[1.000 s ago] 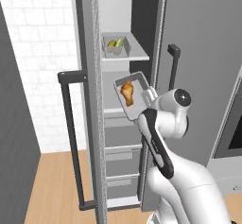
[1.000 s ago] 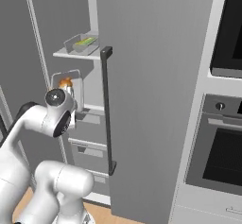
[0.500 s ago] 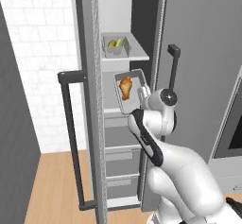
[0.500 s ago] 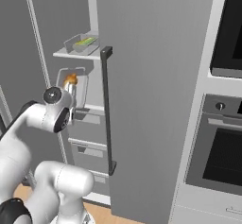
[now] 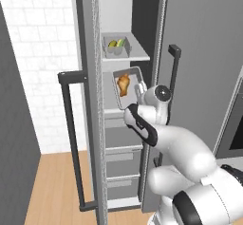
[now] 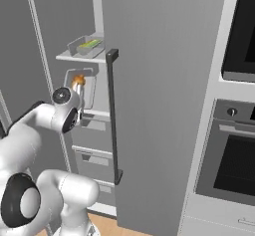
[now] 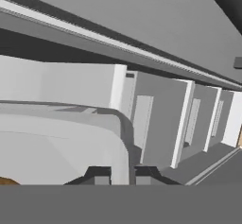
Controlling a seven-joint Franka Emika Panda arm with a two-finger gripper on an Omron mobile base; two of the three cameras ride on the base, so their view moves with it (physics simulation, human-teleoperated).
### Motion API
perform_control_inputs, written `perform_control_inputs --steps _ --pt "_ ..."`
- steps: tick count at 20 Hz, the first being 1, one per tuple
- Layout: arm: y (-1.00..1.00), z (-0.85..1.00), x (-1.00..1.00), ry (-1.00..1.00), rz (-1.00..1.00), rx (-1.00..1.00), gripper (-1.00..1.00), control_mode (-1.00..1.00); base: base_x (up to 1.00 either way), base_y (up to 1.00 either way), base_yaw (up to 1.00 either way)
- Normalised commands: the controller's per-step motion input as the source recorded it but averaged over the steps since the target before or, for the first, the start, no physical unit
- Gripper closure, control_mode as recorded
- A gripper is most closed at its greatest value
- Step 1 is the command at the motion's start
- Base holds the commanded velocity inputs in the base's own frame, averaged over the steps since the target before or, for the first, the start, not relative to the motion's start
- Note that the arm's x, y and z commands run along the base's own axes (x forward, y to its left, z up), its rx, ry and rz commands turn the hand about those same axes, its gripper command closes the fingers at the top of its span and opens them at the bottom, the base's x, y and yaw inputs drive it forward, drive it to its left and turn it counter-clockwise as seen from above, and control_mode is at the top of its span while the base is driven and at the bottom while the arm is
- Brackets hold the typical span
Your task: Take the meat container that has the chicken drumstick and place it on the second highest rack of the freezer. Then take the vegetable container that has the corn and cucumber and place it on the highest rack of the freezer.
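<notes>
In front of the freezer (image 5: 118, 24), claw (image 5: 141, 87) clamped on the meat container (image 5: 127, 87) rim, tilted steeply, just above the second rack (image 5: 114, 111).

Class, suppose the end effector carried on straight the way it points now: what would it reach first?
Probably the freezer interior at the lower shelf: the end effector, shut on the meat container, points into the open compartment. Depth is unclear.

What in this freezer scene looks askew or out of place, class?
The meat container, gripped by the shut gripper on its rim, is tipped steeply in front of the freezer, with the chicken drumstick inside. The vegetable container sits level on the highest rack.
</notes>
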Motion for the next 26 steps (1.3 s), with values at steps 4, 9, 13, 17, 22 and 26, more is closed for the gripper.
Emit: perform_control_inputs --steps 4,9,13,17,22,26 --pt "0.05 -0.02 0.5 0.0 0.0 0.0 1.0 -1.0 0.0 0.0 0.0" --pt "0.13 -0.19 0.52 0.0 0.0 0.01 1.0 -1.0 0.0 0.0 0.0" --pt "0.11 -0.31 0.22 0.0 0.0 0.07 1.0 -1.0 0.0 0.0 0.0" --pt "0.01 -0.26 0.26 0.0 -0.02 0.07 1.0 -1.0 0.0 0.0 0.0" --pt "0.0 -0.06 0.33 0.0 -0.1 0.02 1.0 -1.0 0.0 0.0 0.0" --pt "0.0 -0.12 0.39 0.0 -0.08 0.0 1.0 -1.0 0.0 0.0 0.0"
